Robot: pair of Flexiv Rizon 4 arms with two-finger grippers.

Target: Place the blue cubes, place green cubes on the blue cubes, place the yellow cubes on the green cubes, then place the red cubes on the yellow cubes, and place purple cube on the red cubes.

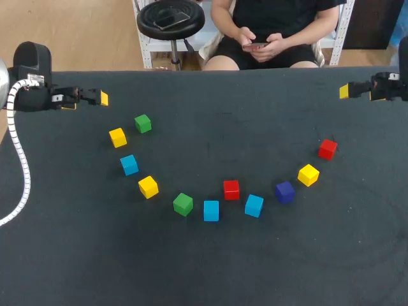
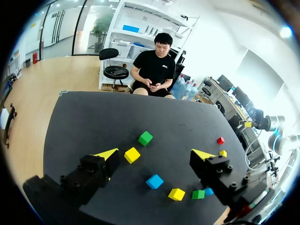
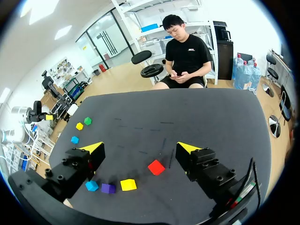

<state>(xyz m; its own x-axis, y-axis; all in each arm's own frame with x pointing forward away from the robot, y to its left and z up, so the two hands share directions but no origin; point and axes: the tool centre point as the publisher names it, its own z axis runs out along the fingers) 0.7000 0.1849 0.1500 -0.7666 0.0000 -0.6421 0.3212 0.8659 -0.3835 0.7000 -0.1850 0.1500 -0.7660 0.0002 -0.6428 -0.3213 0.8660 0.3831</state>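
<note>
Cubes lie in an arc on the black table (image 1: 210, 127). From the left they are green (image 1: 143, 123), yellow (image 1: 117, 137), blue (image 1: 129, 164), yellow (image 1: 148, 187), green (image 1: 183, 204), blue (image 1: 211, 210), red (image 1: 231, 189), blue (image 1: 254, 205), purple (image 1: 285, 191), yellow (image 1: 308, 174) and red (image 1: 327, 149). My left gripper (image 1: 95, 97) hangs open above the far left, well clear of the cubes. Between its fingers the left wrist view (image 2: 154, 154) looks down on a blue cube (image 2: 154, 181). My right gripper (image 1: 347, 91) is open at the far right, above a red cube (image 3: 156, 167), and its fingers (image 3: 140, 148) hold nothing.
The table's near third and its far middle carry no objects. A grey cable (image 1: 22, 166) runs down from the left arm along the table's left edge.
</note>
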